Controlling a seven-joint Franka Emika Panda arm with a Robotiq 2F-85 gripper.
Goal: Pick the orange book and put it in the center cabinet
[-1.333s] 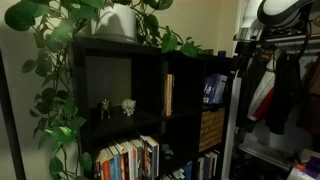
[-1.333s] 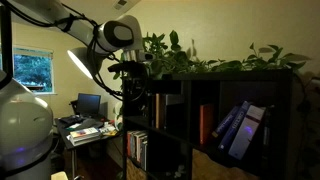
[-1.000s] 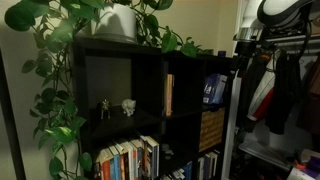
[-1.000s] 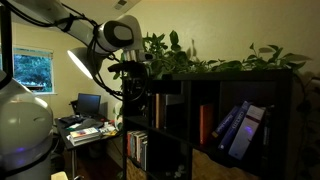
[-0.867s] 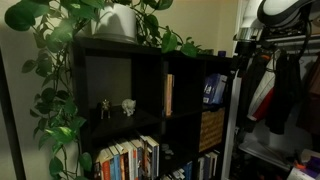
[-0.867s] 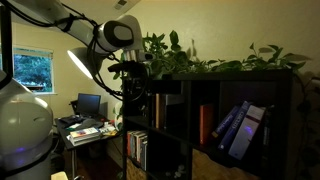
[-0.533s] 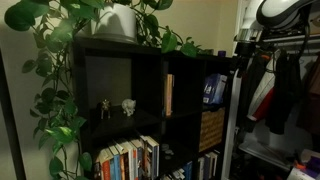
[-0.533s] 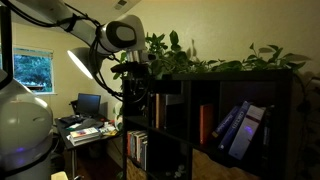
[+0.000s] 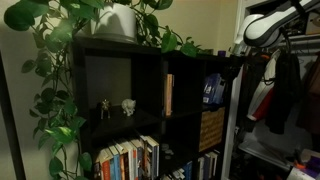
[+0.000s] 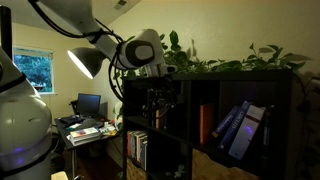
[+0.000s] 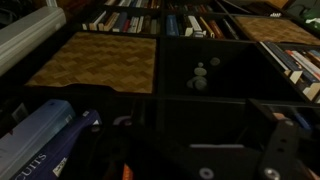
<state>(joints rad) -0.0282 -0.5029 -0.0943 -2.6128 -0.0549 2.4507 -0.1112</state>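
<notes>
The claw hangs in front of the black shelf, and its jaws are too dark to judge, so I cannot tell if it is wide or narrow. The orange book stands upright in a compartment beside the blue books. I judge it light, thin and stiff, maybe a little slippery; the exposed spine edge is the best place to hold it. The center cabinet contains only a few small round grey objects.
</notes>
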